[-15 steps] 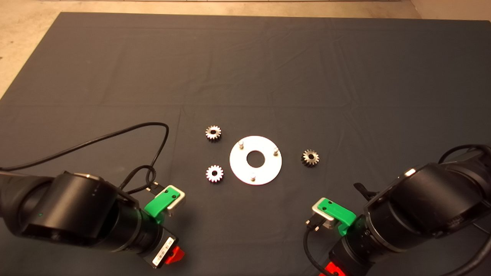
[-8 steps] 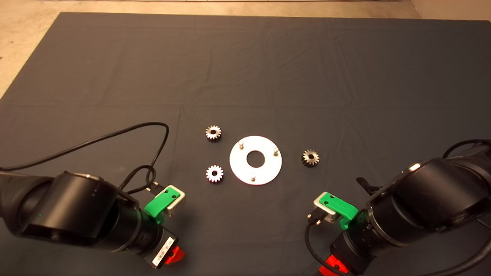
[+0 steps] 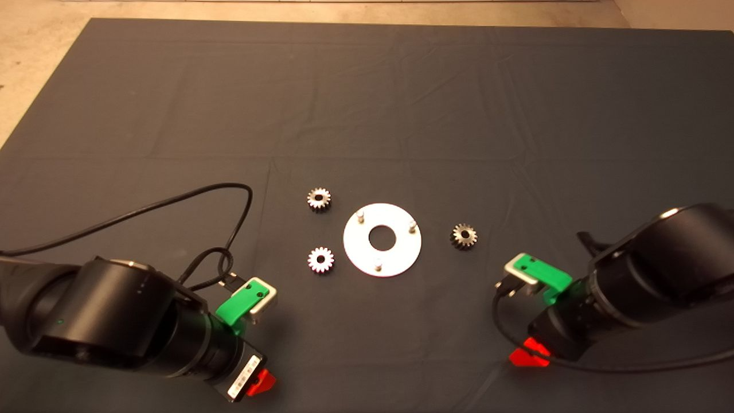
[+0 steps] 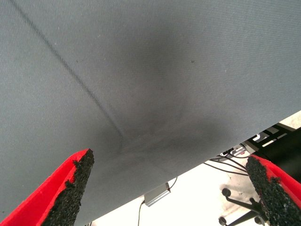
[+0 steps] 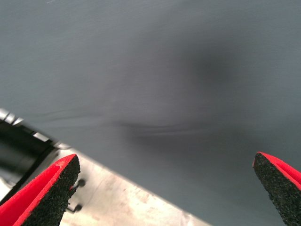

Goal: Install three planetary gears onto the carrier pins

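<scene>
Wide bare stretch of dark mat (image 3: 367, 86) beyond the parts, reaching to the far edge where pale floor (image 3: 34, 23) shows; open mat also between the parts and the near edge. At the middle, flat shiny disc (image 3: 395, 255) with three carrier pins (image 3: 360, 215) upright around its centre hole, all bare. Three planetary gears flat on the mat, none on a pin — far left gear (image 3: 319, 198) and near left gear (image 3: 321, 260) just beside the disc's left rim, right gear (image 3: 464, 236) a little apart from its right rim.

Left gripper (image 3: 261, 383) low at the near-left corner, arm angled in from the left edge, black cable (image 3: 172, 201) looped over the mat. Right gripper (image 3: 528, 358) near and right of the right gear, arm slanting in from the right edge.

Seen only from the wrists: left fingers (image 4: 70, 188) spread wide over bare mat, mat edge and floor with chair castors (image 4: 235, 207) past it; right fingers (image 5: 51, 188) likewise wide apart — nothing between them, mat edge and floor behind.
</scene>
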### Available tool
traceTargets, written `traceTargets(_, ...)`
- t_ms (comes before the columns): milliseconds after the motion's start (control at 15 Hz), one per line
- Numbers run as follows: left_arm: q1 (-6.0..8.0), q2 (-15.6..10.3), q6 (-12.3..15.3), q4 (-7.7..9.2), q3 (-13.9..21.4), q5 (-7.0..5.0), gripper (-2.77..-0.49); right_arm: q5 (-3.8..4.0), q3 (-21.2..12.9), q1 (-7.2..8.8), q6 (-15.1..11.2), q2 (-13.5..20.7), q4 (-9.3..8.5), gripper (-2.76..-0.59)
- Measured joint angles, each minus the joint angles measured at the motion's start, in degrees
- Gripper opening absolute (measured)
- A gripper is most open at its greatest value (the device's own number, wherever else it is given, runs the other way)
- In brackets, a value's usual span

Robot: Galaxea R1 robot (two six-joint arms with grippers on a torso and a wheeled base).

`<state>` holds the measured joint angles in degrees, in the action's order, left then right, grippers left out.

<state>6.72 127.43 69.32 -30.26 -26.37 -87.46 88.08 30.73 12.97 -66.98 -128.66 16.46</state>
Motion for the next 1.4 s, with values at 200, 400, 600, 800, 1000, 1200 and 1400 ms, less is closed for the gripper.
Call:
traceTargets(200,-0.02,0.0,0.0,0.01,0.0,0.0,-0.93,-0.17,1.7,1.25,2.0,0.9,-0.06,-0.6)
traceTargets(400,0.0,0.0,0.0,0.02,0.0,0.02,-0.93,-0.21,6.2,2.14,3.8,0.1,-0.14,-0.6)
traceTargets(600,-0.01,0.0,0.0,0.02,0.2,0.0,-0.93,-0.26,11.6,2.3,5.6,-3.4,-0.14,-0.6)
traceTargets(800,0.0,0.2,0.0,0.05,0.2,0.0,-0.93,-0.43,16.1,2.91,7.2,-6.1,-0.17,-0.6)
traceTargets(1000,0.0,0.4,0.0,0.07,0.2,0.02,-0.93,-0.28,20.0,4.22,8.5,-8.8,-0.2,-0.6)
traceTargets(1200,0.0,0.4,0.0,0.11,0.2,0.02,-0.93,-0.6,23.3,4.87,9.8,-11.2,-0.2,-0.6)
traceTargets(1400,0.0,0.4,0.0,0.18,0.2,0.0,-0.93,-0.41,25.5,5.37,10.3,-12.7,-0.2,-0.6)
